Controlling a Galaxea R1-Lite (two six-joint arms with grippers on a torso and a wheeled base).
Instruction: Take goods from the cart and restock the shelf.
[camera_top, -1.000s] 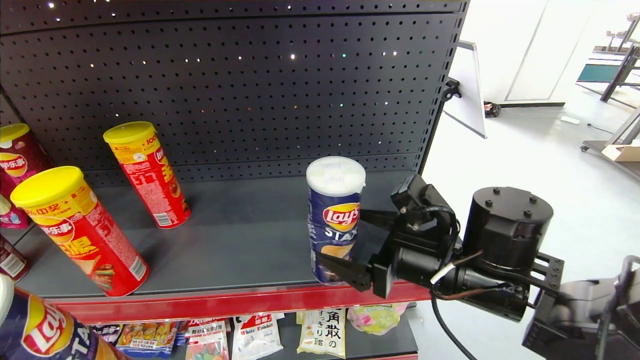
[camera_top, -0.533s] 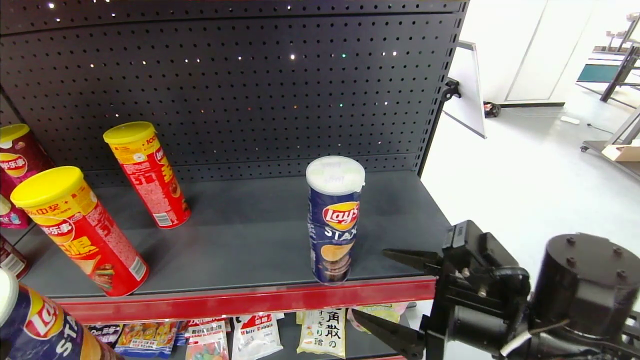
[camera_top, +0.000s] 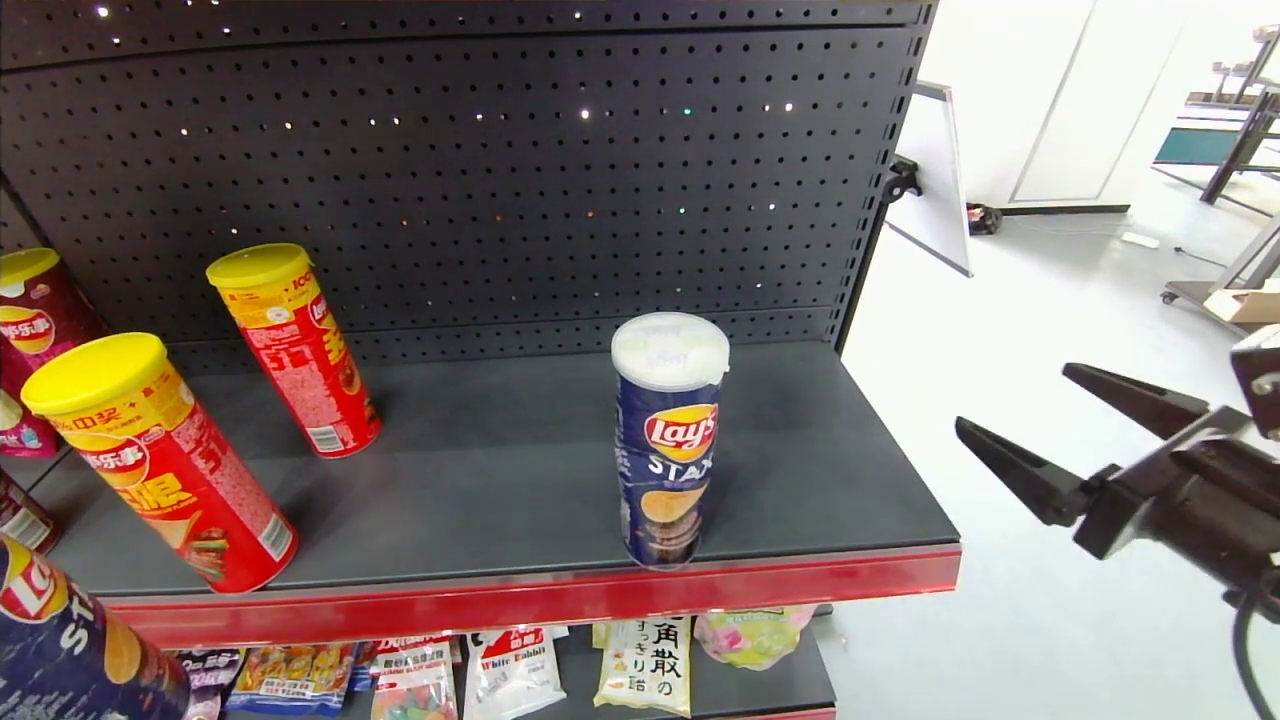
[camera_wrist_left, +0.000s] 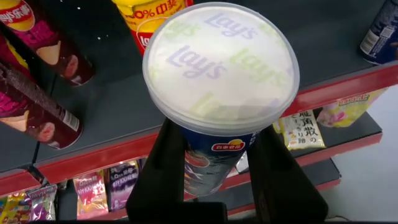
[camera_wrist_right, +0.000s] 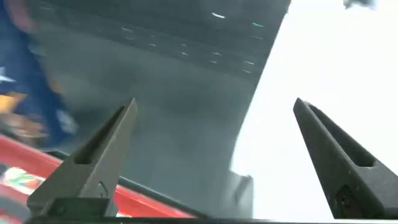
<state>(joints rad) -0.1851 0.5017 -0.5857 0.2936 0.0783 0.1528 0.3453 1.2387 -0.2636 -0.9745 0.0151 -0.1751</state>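
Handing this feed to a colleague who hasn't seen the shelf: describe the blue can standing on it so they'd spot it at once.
Find the black pegboard shelf with the red front lip. On its grey deck, right of the red cans, the blue can stands alone near the front edge. It is navy with a pale lid; its neighbours are red with yellow lids.

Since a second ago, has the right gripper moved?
Yes. The right gripper has withdrawn rightward from the blue can, past the shelf's right end.

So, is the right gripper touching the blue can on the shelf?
Apart: head view shows the right gripper off the shelf, clear of the blue can.
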